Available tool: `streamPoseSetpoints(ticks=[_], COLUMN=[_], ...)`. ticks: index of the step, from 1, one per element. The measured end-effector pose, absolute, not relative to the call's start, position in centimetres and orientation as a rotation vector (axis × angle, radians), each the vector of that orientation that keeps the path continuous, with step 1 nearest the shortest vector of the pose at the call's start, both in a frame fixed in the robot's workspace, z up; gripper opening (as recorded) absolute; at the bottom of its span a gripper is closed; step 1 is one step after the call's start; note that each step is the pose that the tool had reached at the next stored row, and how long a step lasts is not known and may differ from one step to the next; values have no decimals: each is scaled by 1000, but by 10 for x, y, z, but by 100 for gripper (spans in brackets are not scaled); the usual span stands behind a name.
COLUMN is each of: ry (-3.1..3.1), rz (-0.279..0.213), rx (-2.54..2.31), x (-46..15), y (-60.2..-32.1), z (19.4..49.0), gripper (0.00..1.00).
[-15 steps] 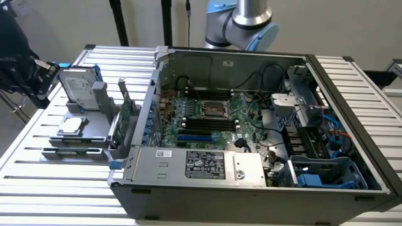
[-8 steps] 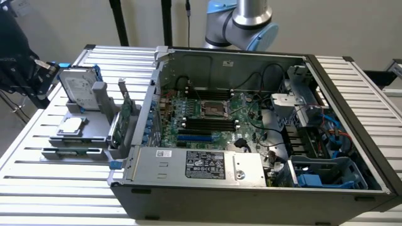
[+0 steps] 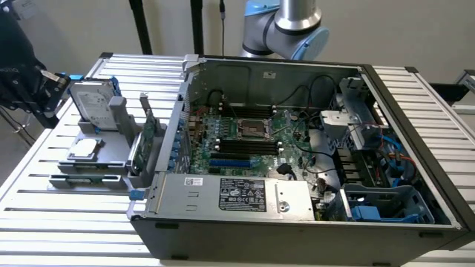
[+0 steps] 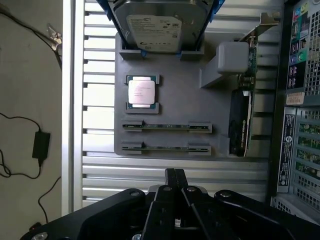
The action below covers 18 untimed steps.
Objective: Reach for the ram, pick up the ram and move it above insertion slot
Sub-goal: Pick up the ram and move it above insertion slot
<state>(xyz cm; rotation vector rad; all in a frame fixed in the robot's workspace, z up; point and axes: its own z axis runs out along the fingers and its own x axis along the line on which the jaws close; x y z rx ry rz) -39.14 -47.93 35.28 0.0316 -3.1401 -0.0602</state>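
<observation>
Two ram sticks lie edge-up in a grey holder [image 4: 170,95]: one ram stick [image 4: 166,127] and a second ram stick [image 4: 166,147] nearer my gripper. My gripper [image 4: 174,176] hangs above the slatted table just short of the holder, its two thin fingers pressed together with nothing between them. In the exterior view the holder [image 3: 97,153] stands to the left of the open computer case [image 3: 297,144]. The black memory slots [image 3: 245,146] lie on the green motherboard inside the case.
On the holder also sit a silver hard drive [image 4: 156,22], a processor chip [image 4: 142,93] and an upright green expansion card [image 4: 241,107]. The case wall [image 3: 167,144] rises right beside the holder. A cable and adapter [image 4: 40,144] lie on the floor.
</observation>
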Motion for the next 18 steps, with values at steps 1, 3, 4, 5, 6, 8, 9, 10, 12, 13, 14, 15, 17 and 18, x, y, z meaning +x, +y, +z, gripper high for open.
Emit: streamPoseSetpoints(ticks=[1,3,4,5,6,8,9,10,12,13,14,15,17,18], ry=[-3140,-3140,-3140,-3140,-3140,-3140,-3139,-3138,-3136,-3134,-3132,-3129,-3124,-3121], rz=[-60,-60,-60,-60,-60,-56,-56,-56,-56,-56,-56,-56,-56,-55], rx=[32,32,32,32,32,36,59,88,146,174,203,232,288,317], x=[-391,-391,-391,-391,-391,-391,-391,-391,-391,-391,-391,-391,-391,-391], y=[-479,-479,-479,-479,-479,-480,-479,-479,-479,-479,-479,-479,-479,-479], z=[353,353,353,353,353,353,353,353,353,353,353,353,353,353], gripper=[11,11,11,11,11,11,11,11,11,11,11,11,11,11])
